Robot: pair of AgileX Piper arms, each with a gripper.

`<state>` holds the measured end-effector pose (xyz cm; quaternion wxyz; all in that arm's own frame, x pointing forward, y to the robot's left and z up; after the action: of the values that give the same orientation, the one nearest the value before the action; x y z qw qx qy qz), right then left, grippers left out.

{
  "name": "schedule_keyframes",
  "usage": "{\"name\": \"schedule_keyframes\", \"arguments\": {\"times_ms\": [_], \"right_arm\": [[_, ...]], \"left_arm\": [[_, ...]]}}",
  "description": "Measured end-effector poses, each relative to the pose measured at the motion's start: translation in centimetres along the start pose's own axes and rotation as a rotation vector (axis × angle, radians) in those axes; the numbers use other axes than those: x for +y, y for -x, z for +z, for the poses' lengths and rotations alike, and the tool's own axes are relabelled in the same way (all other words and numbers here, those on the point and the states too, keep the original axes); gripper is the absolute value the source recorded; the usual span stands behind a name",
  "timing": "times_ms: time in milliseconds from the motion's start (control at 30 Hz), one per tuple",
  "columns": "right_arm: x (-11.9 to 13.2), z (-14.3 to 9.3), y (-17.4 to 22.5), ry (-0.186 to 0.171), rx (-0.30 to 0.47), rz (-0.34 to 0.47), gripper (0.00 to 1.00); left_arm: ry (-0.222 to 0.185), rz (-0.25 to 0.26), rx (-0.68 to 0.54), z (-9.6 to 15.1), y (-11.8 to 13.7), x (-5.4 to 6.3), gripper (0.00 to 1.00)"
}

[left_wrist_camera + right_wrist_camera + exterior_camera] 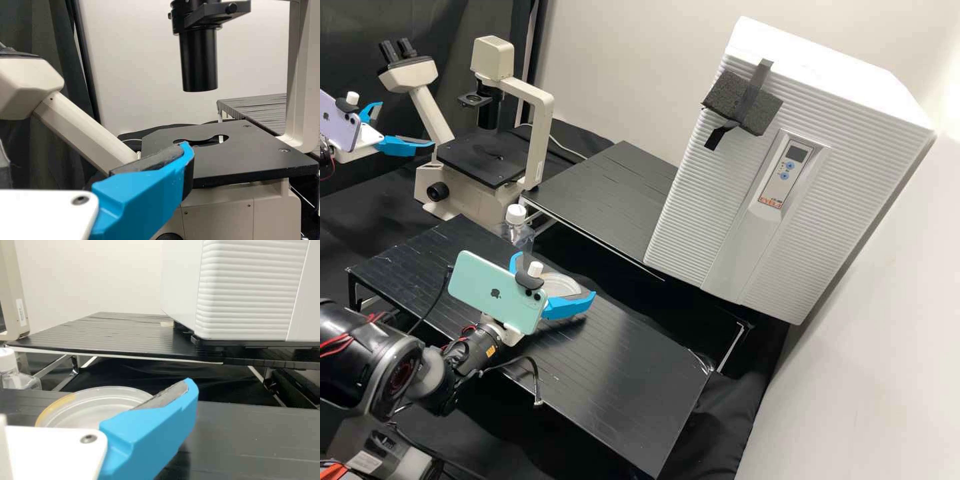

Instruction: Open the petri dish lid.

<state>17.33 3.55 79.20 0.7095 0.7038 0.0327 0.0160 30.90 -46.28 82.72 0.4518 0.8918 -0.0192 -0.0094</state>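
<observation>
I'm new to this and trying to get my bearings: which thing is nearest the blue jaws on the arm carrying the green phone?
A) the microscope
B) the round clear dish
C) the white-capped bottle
B: in the high view the dish shows between the right gripper's spread jaws, with the bottle farther back.

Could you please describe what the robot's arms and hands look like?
The right arm is dark grey, with red and black wires and a small orange-yellow sticker. Both the right hand and the left hand are white, with bright blue, angular fingers lined with dark grey. The right carries a mint-green phone, the left a lilac one.
</observation>
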Motion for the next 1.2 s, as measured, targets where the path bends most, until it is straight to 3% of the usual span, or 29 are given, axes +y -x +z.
{"name": "schedule_keyframes", "arguments": {"times_ms": [367,1200], "right_arm": [[-0.14,-0.07,-0.02,0.018,-0.002,0.003,1.0],[-0.01,-0.39,0.26,0.0,-0.014,0.023,1.0]], "left_arm": [[0.0,0.0,0.0,0.0,0.0,0.0,1.0],[0.0,0.0,0.0,0.0,0.0,0.0,1.0]]}}
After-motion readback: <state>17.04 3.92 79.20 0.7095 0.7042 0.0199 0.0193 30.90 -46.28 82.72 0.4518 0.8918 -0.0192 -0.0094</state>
